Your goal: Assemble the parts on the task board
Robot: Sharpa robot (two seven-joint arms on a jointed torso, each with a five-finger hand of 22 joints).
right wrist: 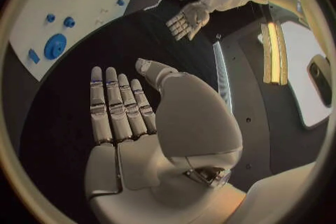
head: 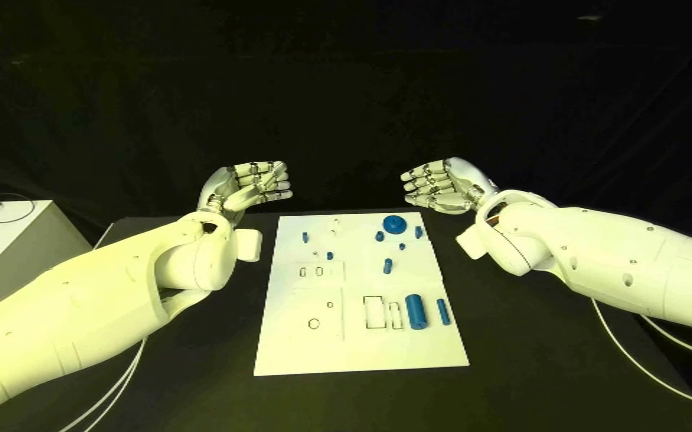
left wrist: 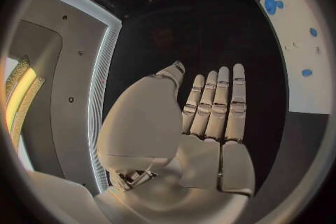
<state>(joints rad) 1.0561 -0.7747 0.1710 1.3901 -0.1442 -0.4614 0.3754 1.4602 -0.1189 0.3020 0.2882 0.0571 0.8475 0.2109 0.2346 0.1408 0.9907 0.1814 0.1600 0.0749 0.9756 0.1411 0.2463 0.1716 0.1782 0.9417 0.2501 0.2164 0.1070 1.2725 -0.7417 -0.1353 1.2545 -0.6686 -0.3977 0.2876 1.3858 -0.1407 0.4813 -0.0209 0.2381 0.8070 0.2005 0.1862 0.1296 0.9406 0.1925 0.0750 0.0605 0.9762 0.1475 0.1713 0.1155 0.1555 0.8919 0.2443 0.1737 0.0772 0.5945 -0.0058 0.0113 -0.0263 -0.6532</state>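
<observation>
Left hand [head: 248,185] and right hand [head: 444,184] both empty, fingers extended (palms up), flanking far end of task board [head: 361,342]; parts [head: 415,311] untouched

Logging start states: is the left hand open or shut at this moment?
Open. The left hand holds nothing; the left wrist view shows its fingers stretched out straight against the black curtains, off the task board.

You are in a robot lab or test room. A black table [head: 548,372] stands before black curtains [head: 346,72]. On it lies a white task board [head: 361,342] with small blue parts [head: 415,310] for practice. A white box [head: 32,227] sits beside the table.
</observation>
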